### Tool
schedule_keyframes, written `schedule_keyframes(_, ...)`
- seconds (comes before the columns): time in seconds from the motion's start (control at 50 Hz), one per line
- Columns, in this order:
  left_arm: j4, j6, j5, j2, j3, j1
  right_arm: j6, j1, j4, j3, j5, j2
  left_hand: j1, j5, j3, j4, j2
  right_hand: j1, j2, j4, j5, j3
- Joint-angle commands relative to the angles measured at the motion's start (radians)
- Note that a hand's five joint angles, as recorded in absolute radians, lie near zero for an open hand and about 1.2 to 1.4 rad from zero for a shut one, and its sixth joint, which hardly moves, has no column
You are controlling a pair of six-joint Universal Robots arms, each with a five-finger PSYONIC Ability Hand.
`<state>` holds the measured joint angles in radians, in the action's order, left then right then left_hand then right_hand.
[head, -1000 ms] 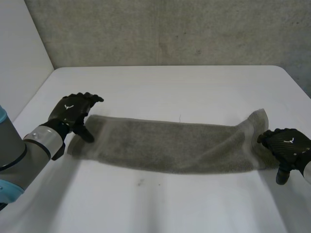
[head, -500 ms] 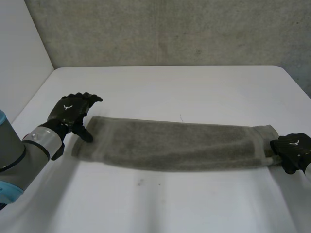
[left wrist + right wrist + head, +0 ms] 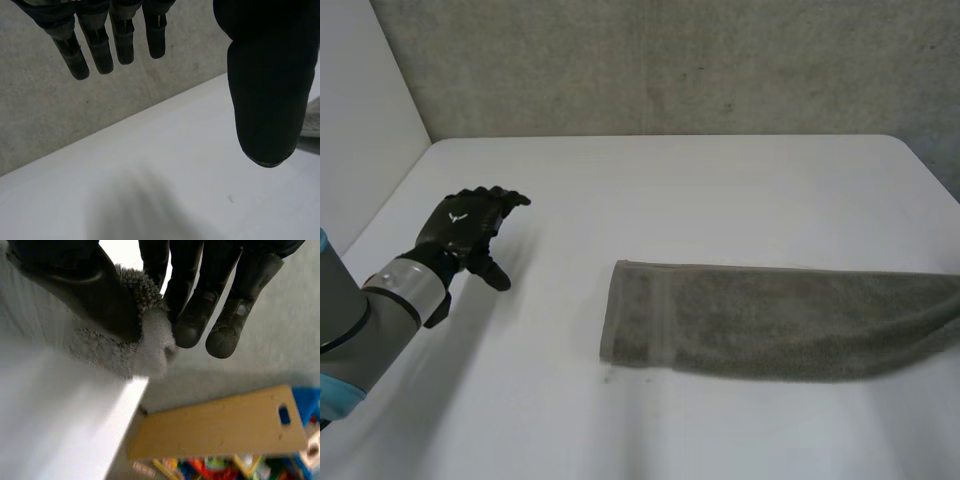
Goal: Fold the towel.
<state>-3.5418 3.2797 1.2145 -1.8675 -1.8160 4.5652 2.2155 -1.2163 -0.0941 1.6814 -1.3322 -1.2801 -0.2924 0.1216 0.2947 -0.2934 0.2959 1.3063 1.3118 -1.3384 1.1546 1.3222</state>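
The towel [image 3: 780, 320] runs off the head view's edge at 3 o'clock, so I can't see its far end there. In the right wrist view a bunched bit of it is pinched between my right hand's [image 3: 75, 290] thumb and fingers [image 3: 190, 325], and the thumb covers part of the cloth. Past the table edge below that hand I make out a tan board [image 3: 220, 425] with 1 slot; the coloured things beyond it are too blurred to name. Since 0.5 s ago the towel has slid toward 3 o'clock. Its hemmed end, then just beside the left hand [image 3: 468, 228], now lies well apart from it, near the middle of the table [image 3: 670, 190]. The left hand sits at 9 o'clock as before, fingers bent but open, holding nothing, over bare tabletop.
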Motion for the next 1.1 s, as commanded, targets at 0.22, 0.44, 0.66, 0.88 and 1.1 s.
schedule_keyframes(0.22, 0.008, -0.049, 0.005, 0.091, -0.011, -0.015, 0.157, -0.964, 0.100, -0.327, -0.232, 0.188, -0.044, 0.041, 0.042, -0.043, 0.041, 0.090, 0.084, -0.058, 0.067, 0.074)
schedule_keyframes(0.44, 0.006, -0.052, 0.005, 0.091, -0.017, -0.038, 0.158, -1.178, 0.094, -0.353, -0.231, 0.347, -0.047, 0.044, 0.045, -0.046, 0.044, 0.090, 0.084, -0.058, 0.067, 0.074)
schedule_keyframes(0.66, -0.002, -0.052, 0.011, 0.076, 0.021, -0.124, 0.179, -1.215, 0.068, -0.339, -0.199, 0.340, -0.047, 0.044, 0.045, -0.046, 0.044, 0.090, 0.084, -0.058, 0.067, 0.074)
schedule_keyframes(0.88, -0.006, -0.060, 0.017, 0.047, 0.063, -0.181, 0.183, -1.209, 0.063, -0.324, -0.177, 0.346, -0.047, 0.044, 0.045, -0.046, 0.044, -1.036, -1.042, 1.068, -1.059, -1.052)
schedule_keyframes(1.1, -0.015, -0.107, 0.080, 0.042, 0.099, -0.235, 0.352, -0.992, 0.016, -0.097, -0.171, 0.030, -0.050, 0.047, 0.048, -0.049, 0.047, -1.132, -1.137, 1.164, -1.155, -1.148)
